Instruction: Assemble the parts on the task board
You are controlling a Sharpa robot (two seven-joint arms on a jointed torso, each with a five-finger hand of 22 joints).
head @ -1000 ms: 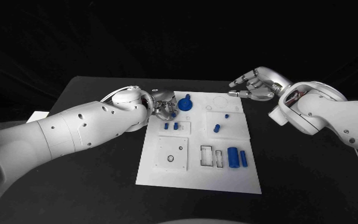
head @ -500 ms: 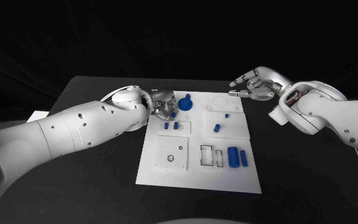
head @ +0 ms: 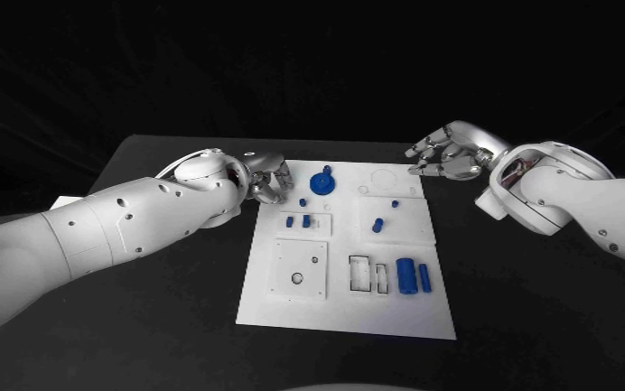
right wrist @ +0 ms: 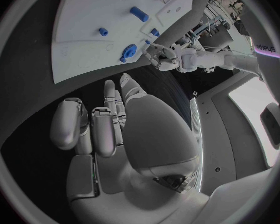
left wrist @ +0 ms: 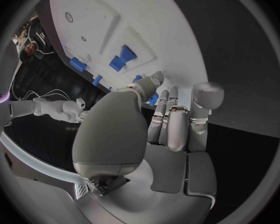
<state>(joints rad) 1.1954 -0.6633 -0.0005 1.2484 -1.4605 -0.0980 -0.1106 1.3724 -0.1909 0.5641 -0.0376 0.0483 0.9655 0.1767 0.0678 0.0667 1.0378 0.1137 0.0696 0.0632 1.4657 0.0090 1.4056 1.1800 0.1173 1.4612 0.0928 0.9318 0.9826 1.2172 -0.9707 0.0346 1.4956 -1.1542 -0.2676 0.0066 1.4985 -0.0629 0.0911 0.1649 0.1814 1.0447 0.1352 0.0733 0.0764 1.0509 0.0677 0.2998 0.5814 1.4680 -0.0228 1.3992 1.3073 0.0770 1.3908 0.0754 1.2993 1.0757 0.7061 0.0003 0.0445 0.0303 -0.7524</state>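
The black counter (head: 156, 256) carries the white task board (head: 349, 305), lying between the two arms, bare counter on either side. Blue parts (head: 415, 274) sit nearest, inward of the right hand. Farther off, the left hand (head: 267, 177) hangs at the board's far left edge, fingers curled, grasping nothing. The right hand (head: 443, 158), likewise clenched and empty, hovers off the far right corner.

Black table (head: 156, 319) against a dark, unlit backdrop.

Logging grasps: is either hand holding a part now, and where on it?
Neither. The left hand and right hand hold nothing.
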